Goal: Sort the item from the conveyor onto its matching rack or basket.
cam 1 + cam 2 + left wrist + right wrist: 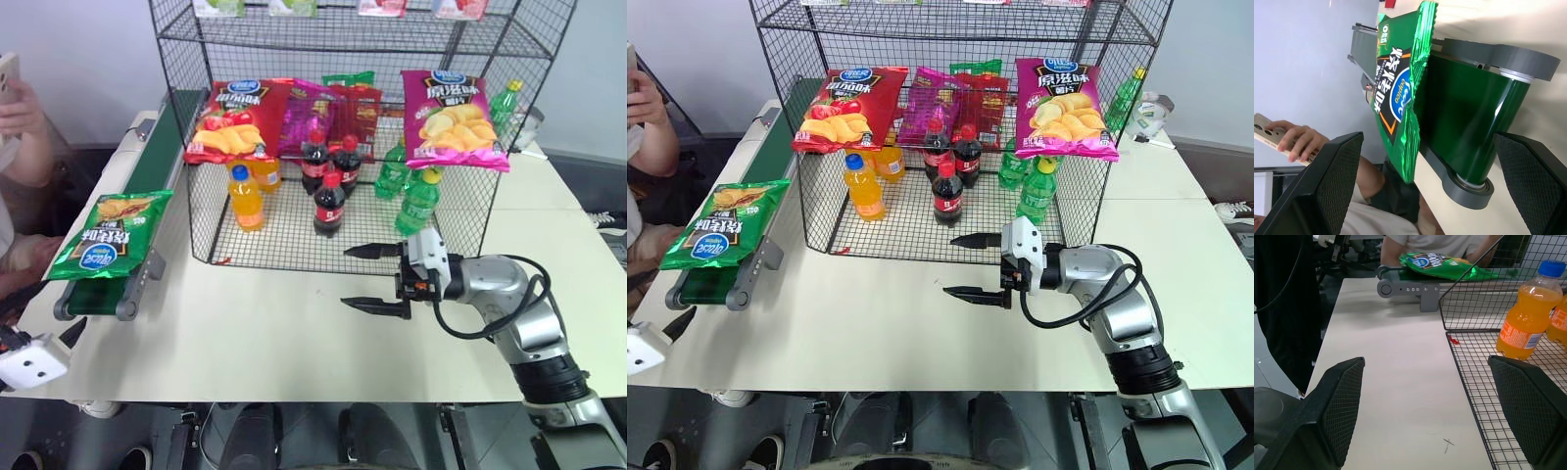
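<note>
Crisps wait at the near end of the conveyor [162,164]: the green crisp bag [110,234] lies flat across the belt's last stretch, its corners hanging past the grey side rails, at about nine o'clock of the rack [343,127]. The left gripper [34,357] sits low at roughly seven o'clock of the bag, jaws spread wide and empty, apart from the foil. The right gripper [377,279] hovers over the table [245,343] in front of the rack, at six o'clock of the cola bottles [330,201], jaws likewise wide and holding nothing.

The step in hand looks like the left arm's approach. To do it well, bring the jaws level with the bag's near edge, pinch the overhanging seam rather than the puffed middle, and lift clear of the rail before swinging toward the rack.
</note>
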Motion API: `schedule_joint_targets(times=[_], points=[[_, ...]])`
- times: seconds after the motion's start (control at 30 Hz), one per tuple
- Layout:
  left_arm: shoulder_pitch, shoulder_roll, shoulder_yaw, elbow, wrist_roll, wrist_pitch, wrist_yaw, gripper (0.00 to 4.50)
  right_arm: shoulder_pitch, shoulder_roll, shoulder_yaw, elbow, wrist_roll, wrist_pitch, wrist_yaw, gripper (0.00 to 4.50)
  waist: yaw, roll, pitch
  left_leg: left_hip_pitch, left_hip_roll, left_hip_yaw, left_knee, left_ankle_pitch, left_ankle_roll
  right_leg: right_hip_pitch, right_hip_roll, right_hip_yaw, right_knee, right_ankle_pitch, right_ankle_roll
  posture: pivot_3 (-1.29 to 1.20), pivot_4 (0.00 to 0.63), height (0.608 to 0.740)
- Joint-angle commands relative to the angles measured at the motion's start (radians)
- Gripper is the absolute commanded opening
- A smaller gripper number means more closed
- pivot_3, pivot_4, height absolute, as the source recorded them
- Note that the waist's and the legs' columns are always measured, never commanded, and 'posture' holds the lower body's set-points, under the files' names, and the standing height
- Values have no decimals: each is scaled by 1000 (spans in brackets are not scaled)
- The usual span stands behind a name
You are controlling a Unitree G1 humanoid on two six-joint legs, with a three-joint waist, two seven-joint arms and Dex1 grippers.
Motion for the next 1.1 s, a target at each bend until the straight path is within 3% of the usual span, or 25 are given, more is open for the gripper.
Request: schedule_joint_targets(times=[0.03,0.63,0.73,0.97,1.0,1.1], points=[[-9,26,-8,2,-5,2,17,4500,-3,-5,-21,-8,3,-21,-4,4196,0,0,0,0,0,0,0,0,0,0,0,0,0,0,0,0,150,739],[-63,40,-88,29,-31,17,4,4500,-7,-23,-52,6,-10,-40,-28,4196,1,0,0,0,0,0,0,0,0,0,0,0,0,0,0,0,150,739],[-68,44,-101,38,-49,10,-7,3715,-6,-28,-56,12,-12,-46,-32,4256,1,0,0,0,0,0,0,0,0,0,0,0,0,0,0,0,150,739],[-74,56,-107,49,-80,1,-19,227,-9,-32,-68,28,-18,-61,-41,4256,1,0,0,0,0,0,0,0,0,0,0,0,1,0,0,0,150,739],[-75,57,-105,47,-94,2,-24,28,-9,-32,-68,30,-19,-63,-41,4256,1,0,0,0,0,0,0,0,0,0,0,0,1,0,0,0,150,739],[-77,56,-88,19,-180,15,-61,28,-10,-32,-68,33,-20,-67,-42,4256,1,0,0,0,0,1,0,0,0,0,0,0,1,0,0,0,150,739]])
